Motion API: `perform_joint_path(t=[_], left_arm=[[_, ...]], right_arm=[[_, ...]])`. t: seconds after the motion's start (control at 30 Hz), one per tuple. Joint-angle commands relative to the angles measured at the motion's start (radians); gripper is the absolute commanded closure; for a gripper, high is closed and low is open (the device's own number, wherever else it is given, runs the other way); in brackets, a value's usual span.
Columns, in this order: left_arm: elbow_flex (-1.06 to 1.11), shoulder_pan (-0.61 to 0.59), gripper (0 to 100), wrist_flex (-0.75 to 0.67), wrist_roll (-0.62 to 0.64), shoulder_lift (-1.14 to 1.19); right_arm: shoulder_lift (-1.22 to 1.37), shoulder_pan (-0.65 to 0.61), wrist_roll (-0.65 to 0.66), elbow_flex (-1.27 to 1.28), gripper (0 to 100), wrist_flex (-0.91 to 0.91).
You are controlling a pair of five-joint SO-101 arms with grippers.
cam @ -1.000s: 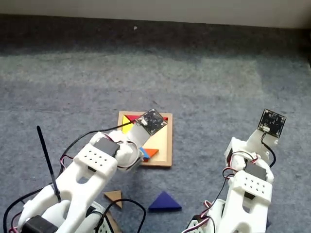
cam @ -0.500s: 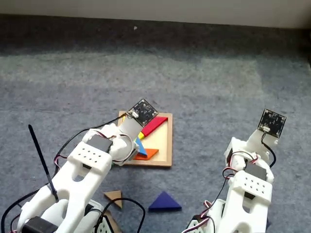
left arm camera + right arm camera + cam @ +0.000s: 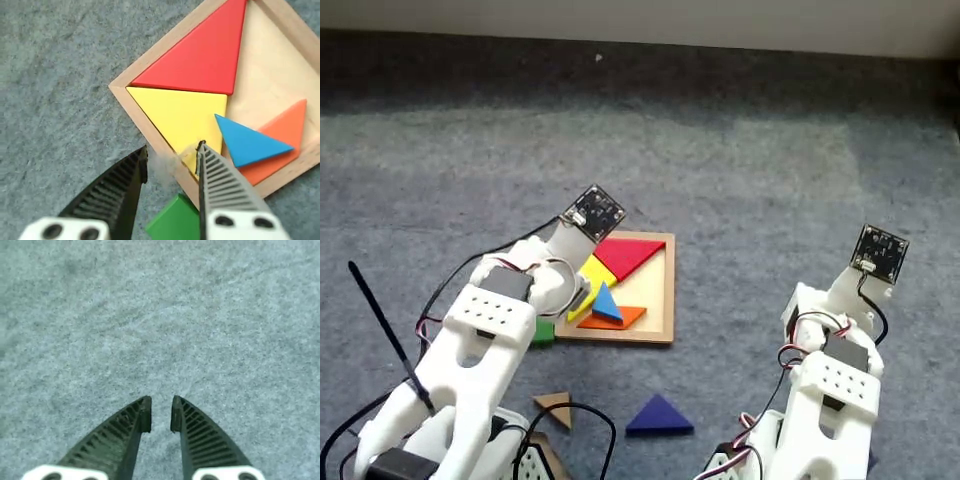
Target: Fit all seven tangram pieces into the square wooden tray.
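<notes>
**High view:** On the grey bench [image 3: 740, 160], my left arm [image 3: 490, 330] leans over the tray [image 3: 668, 290] and covers its far-left corner. My right arm [image 3: 835, 375] stands well apart to the right. A brown triangle [image 3: 555, 408] and a navy triangle [image 3: 660, 415] lie loose in front of the tray. A green piece [image 3: 542, 332] sits just beside its left edge. Inside the tray lie a red triangle [image 3: 625, 255], a yellow triangle [image 3: 592, 275], and a blue triangle [image 3: 605, 300] overlapping an orange piece [image 3: 628, 318].

**Left wrist view:** My left tool [image 3: 172, 148], spread and empty, straddles the tray [image 3: 272, 80] rim. One finger is over the bench [image 3: 55, 75], the other at the edge of the yellow triangle [image 3: 180, 115]. The red triangle [image 3: 200, 55] touches the yellow one. The blue triangle [image 3: 247, 142] rests partly on the orange piece [image 3: 280, 135]. The green piece [image 3: 175, 222] lies outside the rim, close under the tool.

**Right wrist view:** My right tool [image 3: 160, 415] hangs over the grey bench [image 3: 160, 305], its fingers barely apart and gripping nothing.
</notes>
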Motion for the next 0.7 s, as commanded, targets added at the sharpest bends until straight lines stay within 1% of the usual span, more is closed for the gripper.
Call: perform_joint_path(t=[0.0,0.2,0.3,0.4,0.53,0.67], left_arm=[[-0.070,-0.010,83,-0.063,-0.011,0.082],[-0.226,-0.008,83,-0.072,-0.009,0.314],[-0.289,0.022,83,-0.071,-0.009,0.401],[-0.323,0.090,83,-0.052,-0.008,0.449],[-0.351,0.194,83,-0.005,-0.008,0.452],[-0.387,0.269,83,0.040,-0.008,0.452]], right_arm=[[-0.022,-0.008,0.011,-0.007,91.8,-0.027],[-0.022,-0.008,0.011,-0.007,91.8,-0.027],[-0.022,-0.008,0.011,-0.007,91.8,-0.027],[-0.022,-0.008,0.011,-0.007,91.8,-0.027],[-0.022,-0.008,0.011,-0.007,91.8,-0.027],[-0.022,-0.008,0.011,-0.007,91.8,-0.027]])
